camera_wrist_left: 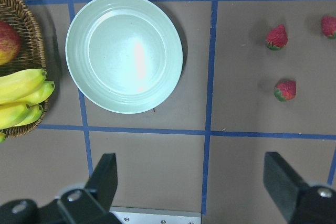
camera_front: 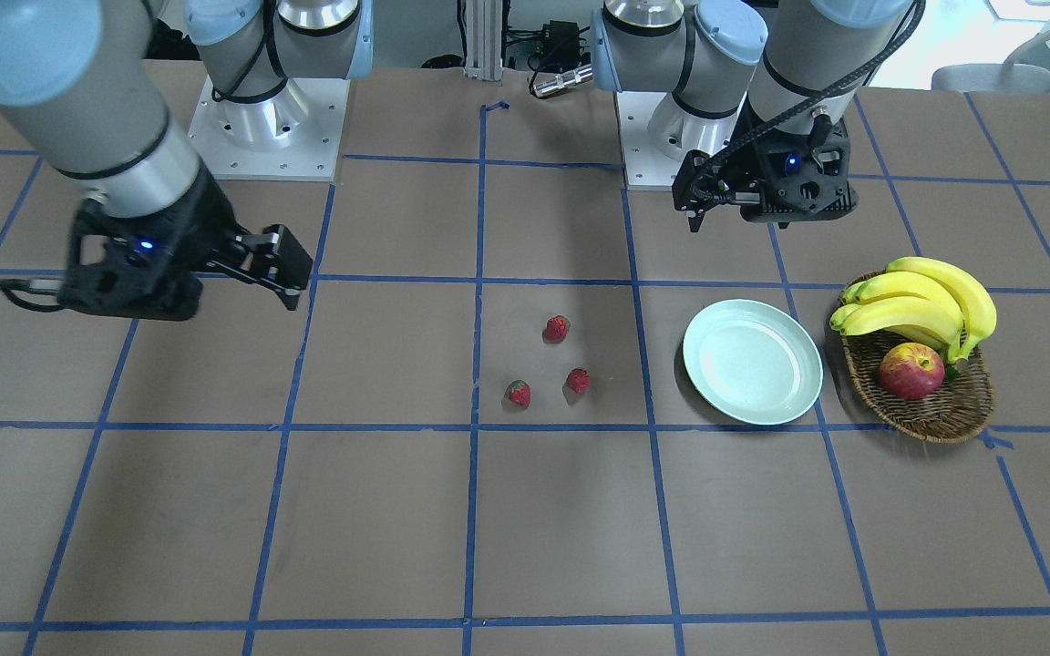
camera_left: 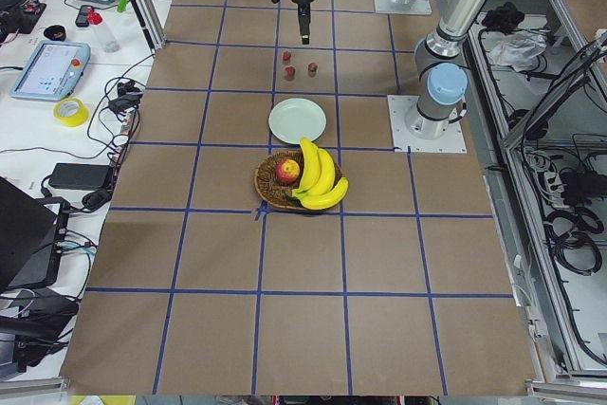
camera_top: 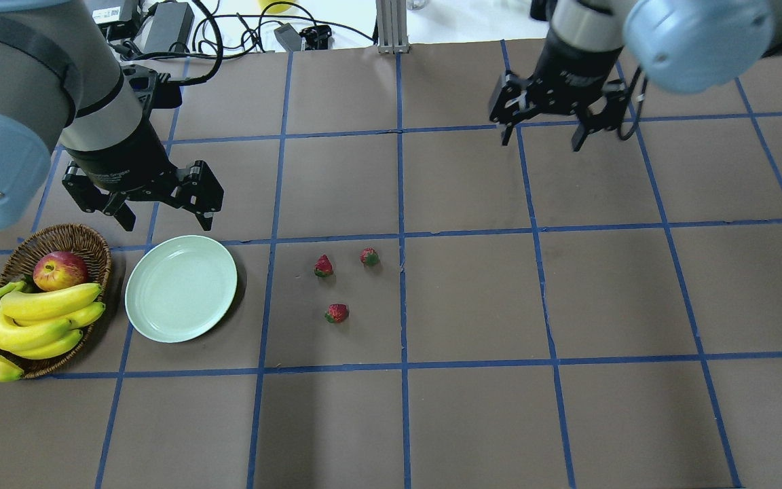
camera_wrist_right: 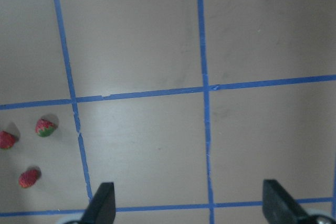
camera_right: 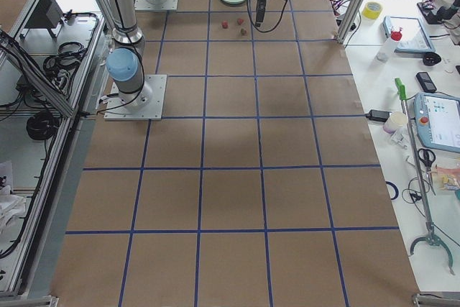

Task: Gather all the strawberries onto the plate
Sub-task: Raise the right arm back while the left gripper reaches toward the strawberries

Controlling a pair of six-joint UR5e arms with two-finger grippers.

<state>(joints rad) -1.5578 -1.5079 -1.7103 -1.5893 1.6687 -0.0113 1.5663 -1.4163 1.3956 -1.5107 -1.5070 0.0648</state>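
Three strawberries (camera_top: 324,266) lie near the mint-green plate (camera_top: 180,288), so the wide-open, empty left end effector (camera_top: 167,221) should straddle the nearest one squarely and pinch gently.

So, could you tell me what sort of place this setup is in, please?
Most likely a robotics lab workcell, not a kitchen: two industrial arms bolted on base plates to a table gridded with blue tape, with teach pendants on benches alongside.
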